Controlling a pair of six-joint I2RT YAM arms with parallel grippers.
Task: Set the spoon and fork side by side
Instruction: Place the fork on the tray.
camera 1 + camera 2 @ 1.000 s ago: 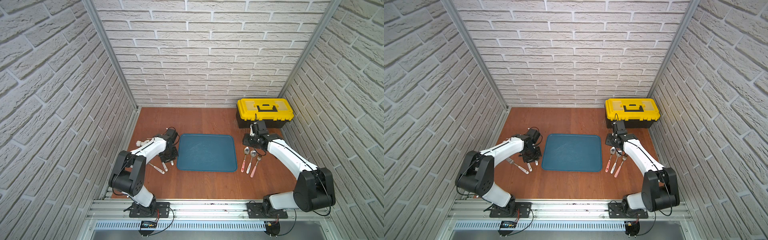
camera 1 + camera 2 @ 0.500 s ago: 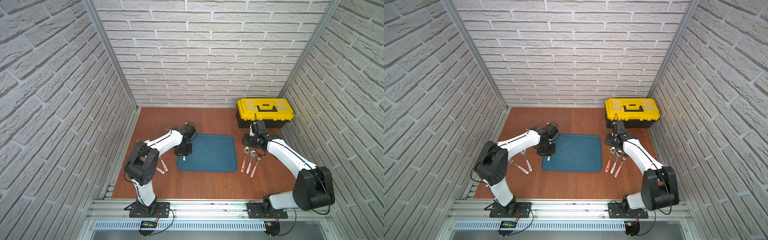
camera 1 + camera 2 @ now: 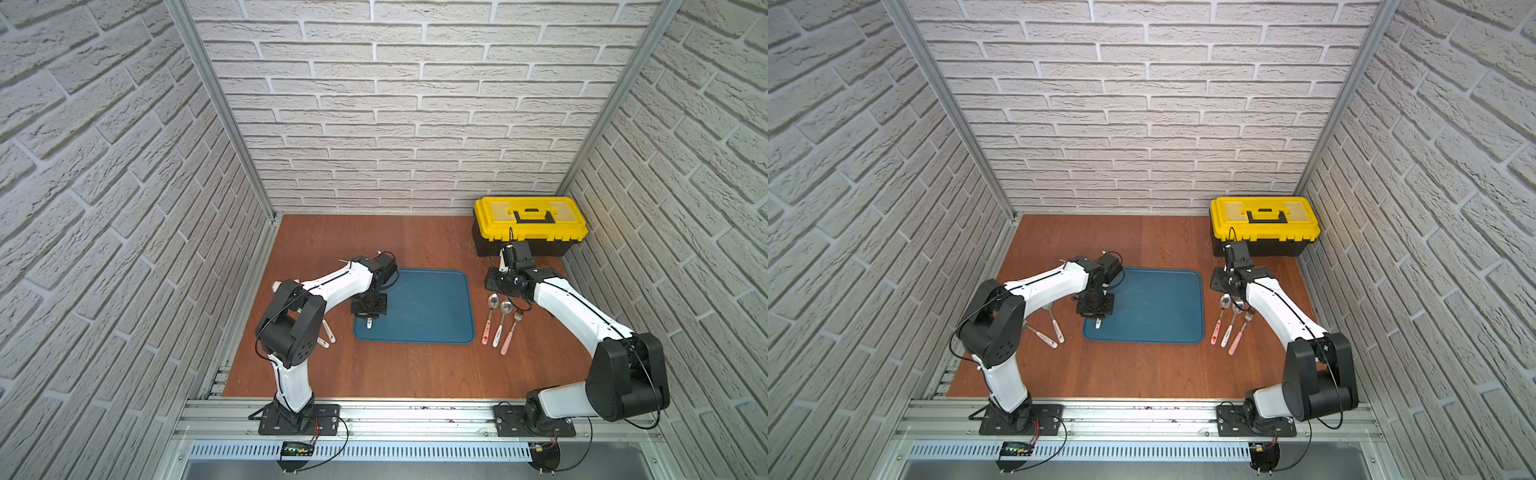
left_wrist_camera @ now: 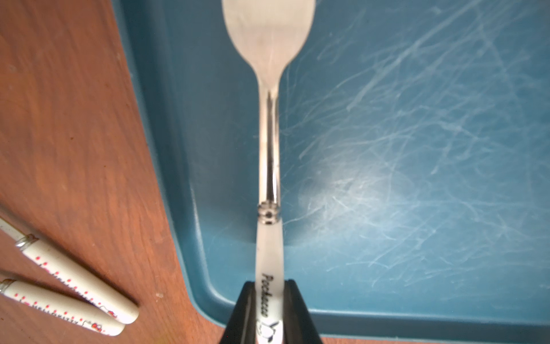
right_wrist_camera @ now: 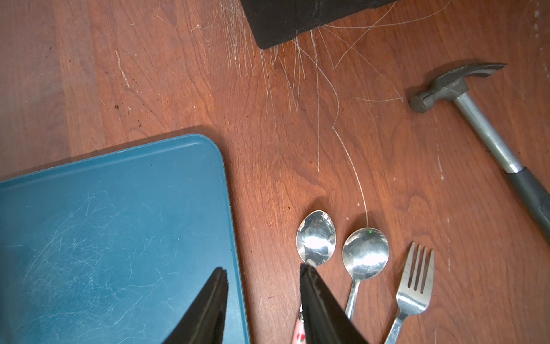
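Your left gripper (image 4: 269, 287) clamps a white-handled utensil (image 4: 268, 149) above the blue tray (image 4: 416, 149), by its left edge; your right gripper (image 5: 263, 268) hangs open over its right edge.

Left wrist view: the held utensil (image 4: 268, 155) has its head blurred and cut by the frame edge, so tines or bowl cannot be told. Its handle runs off-frame between the fingers of the left gripper (image 4: 269, 286). The two red-dotted handles (image 4: 78, 278) beside the tray (image 4: 387, 149) lose their heads off-frame. In both top views only the utensil's white tip shows beneath the wrist housing. Right wrist view: the hammer (image 5: 482, 131) and fork (image 5: 415, 286) handles run off-frame. The toolbox (image 5: 297, 18) shows only a dark corner. One spoon (image 5: 316, 238) handle sits mostly behind a finger (image 5: 321, 306) of the right gripper (image 5: 263, 269). In both top views the right arm (image 3: 573, 307) covers the hammer.
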